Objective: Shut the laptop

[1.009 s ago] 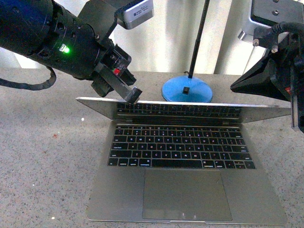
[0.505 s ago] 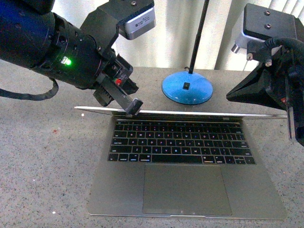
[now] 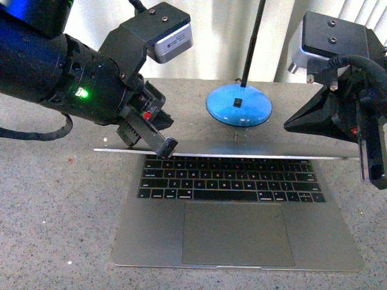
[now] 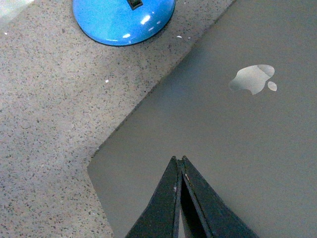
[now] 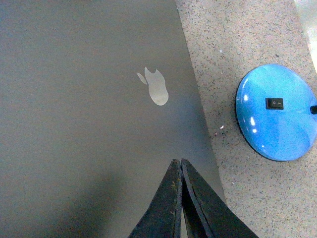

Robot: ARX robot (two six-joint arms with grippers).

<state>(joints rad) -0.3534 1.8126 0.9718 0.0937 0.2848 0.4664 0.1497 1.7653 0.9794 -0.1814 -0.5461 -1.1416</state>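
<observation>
The silver-grey laptop [image 3: 236, 232] lies on the speckled table, black keys and trackpad showing. Its lid [image 3: 254, 149] leans far forward over the keyboard's back rows and appears almost edge-on. My left gripper [image 3: 167, 147] is shut, its tip resting on the lid's left part near the free edge. In the left wrist view that gripper [image 4: 179, 158] presses the grey lid [image 4: 237, 148] near a corner, the apple logo [image 4: 253, 79] ahead. My right gripper [image 3: 286, 126] is shut, its black wedge over the lid's right part. The right wrist view shows the gripper [image 5: 178, 161] on the lid [image 5: 74, 124].
A blue round lamp base [image 3: 239, 104] with a black stem stands just behind the laptop; it also shows as the lamp base [image 4: 124, 17] and the lamp base [image 5: 277, 111] in the wrist views. White curtains hang at the back. Speckled tabletop [image 3: 54, 211] surrounds the laptop.
The lid has tipped further forward and down over the keyboard, hiding its top rows. Both grippers have come down with it, staying shut.
</observation>
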